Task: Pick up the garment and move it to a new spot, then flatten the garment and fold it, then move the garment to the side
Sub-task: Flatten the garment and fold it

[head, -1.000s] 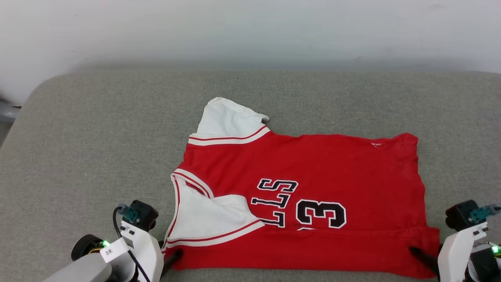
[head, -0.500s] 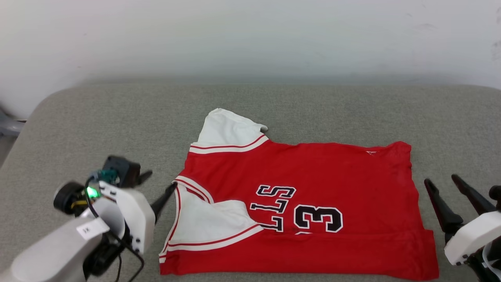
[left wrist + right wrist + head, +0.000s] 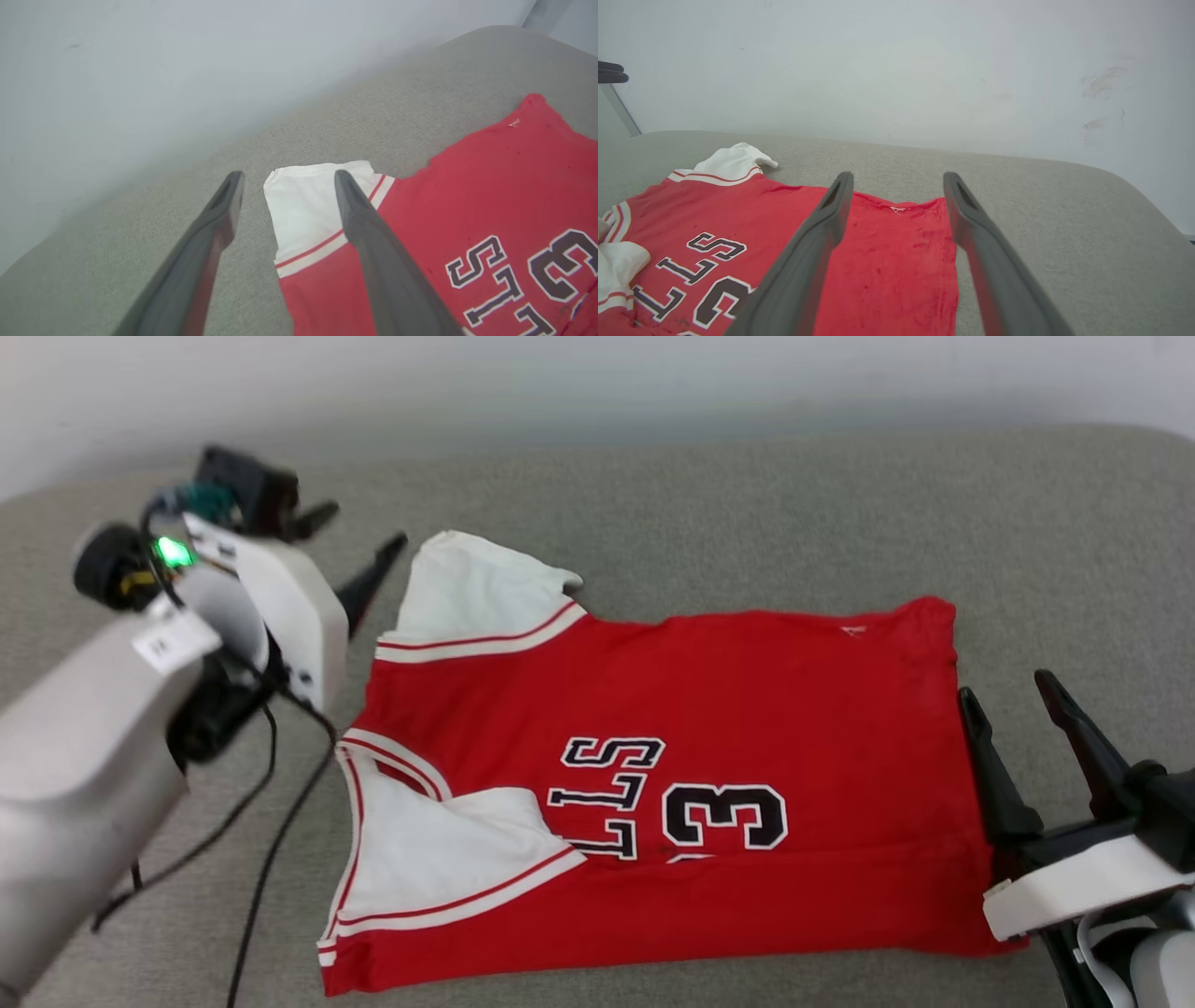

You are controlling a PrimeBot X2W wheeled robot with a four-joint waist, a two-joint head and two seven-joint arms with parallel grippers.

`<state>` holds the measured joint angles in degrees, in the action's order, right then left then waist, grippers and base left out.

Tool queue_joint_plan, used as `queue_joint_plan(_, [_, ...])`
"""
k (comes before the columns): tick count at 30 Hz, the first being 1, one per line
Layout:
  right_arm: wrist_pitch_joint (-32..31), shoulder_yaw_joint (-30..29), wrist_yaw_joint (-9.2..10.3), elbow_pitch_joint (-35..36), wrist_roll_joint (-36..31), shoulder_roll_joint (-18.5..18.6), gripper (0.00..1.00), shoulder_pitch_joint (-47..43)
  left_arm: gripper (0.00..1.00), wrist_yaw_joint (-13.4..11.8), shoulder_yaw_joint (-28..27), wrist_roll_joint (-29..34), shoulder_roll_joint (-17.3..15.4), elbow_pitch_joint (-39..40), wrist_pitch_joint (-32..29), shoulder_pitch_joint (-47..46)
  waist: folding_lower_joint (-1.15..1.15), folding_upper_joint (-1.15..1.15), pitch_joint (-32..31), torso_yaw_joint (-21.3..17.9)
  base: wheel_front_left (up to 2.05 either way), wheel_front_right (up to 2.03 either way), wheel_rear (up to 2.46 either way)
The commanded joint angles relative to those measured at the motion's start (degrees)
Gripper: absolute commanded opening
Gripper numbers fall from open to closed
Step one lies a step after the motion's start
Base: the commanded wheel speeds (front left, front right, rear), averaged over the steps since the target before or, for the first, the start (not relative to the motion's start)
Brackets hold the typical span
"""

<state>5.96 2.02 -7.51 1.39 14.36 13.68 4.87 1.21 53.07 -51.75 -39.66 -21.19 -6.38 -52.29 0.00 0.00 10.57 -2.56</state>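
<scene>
Jersey T-shirt (image 3: 747, 709), red with white sleeves, flat on grey woven cushion (image 3: 709, 513).
Left gripper (image 3: 359, 527) upper left, right gripper (image 3: 1006, 689) lower right, both spread empty beside it.

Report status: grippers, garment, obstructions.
Left gripper open by far white sleeve; right gripper open beside hem, neither holding. Garment flat on cushion, near edge folded over. Left arm's cable dangles beside collar.
</scene>
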Motion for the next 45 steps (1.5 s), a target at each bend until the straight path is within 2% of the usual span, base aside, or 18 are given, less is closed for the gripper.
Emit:
queue_joint_plan(1, [-0.3, 0.1, 0.05, 2.1, -1.1, -0.9, 1.00, 0.2, 1.00, 1.0, -0.5, -0.4, 0.4, -1.7, -1.6, -3.3, 0.00, 0.00, 3.9, -2.4, 0.00, 0.00, 0.00])
queue_joint_plan(5, [-0.9, 0.8, 0.05, 6.3, -2.3, -2.1, 1.00, 1.4, 1.00, 3.1, -0.8, -2.5, 1.6, -6.7, -9.2, -10.3, 0.00, 0.00, 8.0, -4.1, 0.00, 0.00, 0.00])
queue_joint_plan(6, [-1.6, 1.2, 0.05, 8.7, -3.1, -2.4, 1.00, 2.2, 1.00, 4.2, -0.8, -4.7, 2.7, -10.2, -16.0, -15.3, 0.00, 0.00, 10.8, -5.0, 0.00, 0.00, 0.00])
queue_joint_plan(10, [-2.4, 1.8, 0.05, 11.2, -3.6, -2.5, 1.00, 3.8, 1.00, 5.1, 0.2, -6.4, 3.5, -13.8, -25.6, -21.6, 0.00, 0.00, 14.3, -6.3, 0.00, 0.00, 0.00])
queue_joint_plan(14, [-2.8, 1.6, 0.05, 12.6, -3.7, -2.6, 1.00, 5.1, 1.00, 5.5, 2.0, -6.2, 3.8, -16.4, -32.8, -26.2, 0.00, 0.00, 17.2, -7.1, 0.00, 0.00, 0.00])
queue_joint_plan(19, [-3.3, 2.1, 0.05, 13.3, -2.8, -2.9, 1.00, 6.5, 1.00, 5.8, 3.4, -6.3, 4.7, -19.8, -37.8, -29.1, 0.00, 0.00, 20.3, -7.7, 0.00, 0.00, 0.00])
queue_joint_plan(23, [-3.4, 2.4, 0.05, 13.8, -3.0, -2.8, 1.00, 7.4, 1.00, 6.0, 5.0, -5.6, 4.9, -21.4, -39.5, -29.9, 0.00, 0.00, 21.9, -7.8, 0.00, 0.00, 0.00])
queue_joint_plan(30, [-3.4, 2.7, 0.05, 13.6, -2.4, -2.7, 1.00, 8.8, 1.00, 6.2, 8.1, -6.5, 5.5, -23.8, -41.6, -26.5, 0.00, 0.00, 23.3, -7.7, 0.00, 0.00, 0.00])
queue_joint_plan(31, [-3.4, 2.6, 0.05, 13.6, -2.3, -2.7, 1.00, 8.9, 0.82, 6.2, 8.4, -6.8, 5.4, -23.8, -41.7, -26.1, 0.00, 0.00, 23.3, -7.6, 0.00, 0.00, 0.00])
queue_joint_plan(32, [-3.4, 2.4, 0.05, 13.6, -2.2, -2.6, 1.00, 9.1, 0.13, 6.2, 8.8, -7.0, 5.3, -23.6, -41.6, -25.8, 0.00, 0.00, 23.3, -7.6, 0.00, 0.00, 0.00])
queue_joint_plan(33, [-3.5, 2.2, 0.05, 13.6, -2.2, -2.5, 1.00, 9.3, 0.00, 6.2, 9.1, -7.4, 5.2, -23.2, -41.5, -25.5, 0.00, 0.00, 23.2, -7.5, 0.00, 0.00, 0.00])
queue_joint_plan(38, [-3.9, 0.6, 0.05, 13.4, -1.6, -1.3, 1.00, 10.5, 0.00, 6.2, 9.5, -6.9, 4.3, -21.0, -36.5, -26.8, 0.00, 0.00, 21.7, -6.4, 0.00, 0.00, 0.00])
queue_joint_plan(42, [-5.4, -1.1, 0.05, 13.6, -0.4, 0.0, 1.00, 12.5, 0.00, 6.2, 8.5, -7.7, 4.7, -20.1, -31.6, -27.5, 0.00, 0.00, 20.2, -5.6, 0.00, 0.00, 0.00])
queue_joint_plan(45, [-8.5, -2.7, 0.05, 13.5, 0.7, 3.0, 1.00, 15.1, 0.00, 6.2, 9.8, -7.4, 5.1, -18.3, -28.4, -27.2, 0.00, 0.00, 18.5, -4.3, 0.00, 0.00, 0.00])
